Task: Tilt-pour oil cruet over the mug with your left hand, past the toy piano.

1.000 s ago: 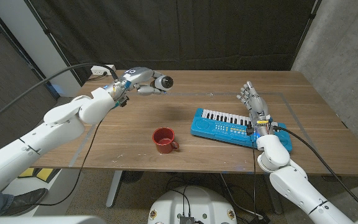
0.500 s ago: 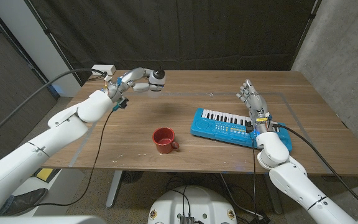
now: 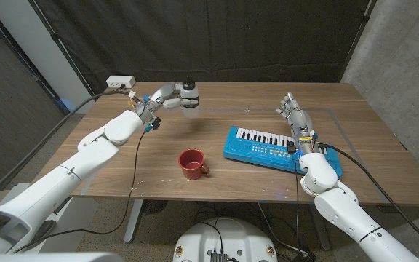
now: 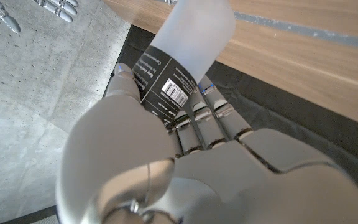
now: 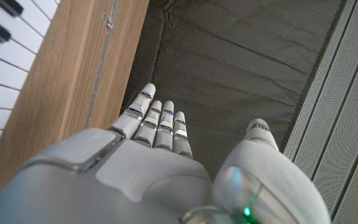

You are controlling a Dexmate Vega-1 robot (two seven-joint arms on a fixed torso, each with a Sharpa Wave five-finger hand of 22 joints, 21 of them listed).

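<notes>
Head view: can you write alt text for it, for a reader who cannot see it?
The robot's left hand holds a frosted oil cruet upright above the far side of a wooden table, beyond the red mug nearer the front. A blue toy piano lies to the right, with the open right hand beside it.

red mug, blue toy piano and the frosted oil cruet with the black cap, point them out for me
red mug [image 3: 190,161], head view, on its rim
blue toy piano [image 3: 257,151], head view, on the blue panel below the keys
frosted oil cruet with black cap [image 3: 189,98], head view, on its body, held in the left hand [image 3: 153,102]
</notes>
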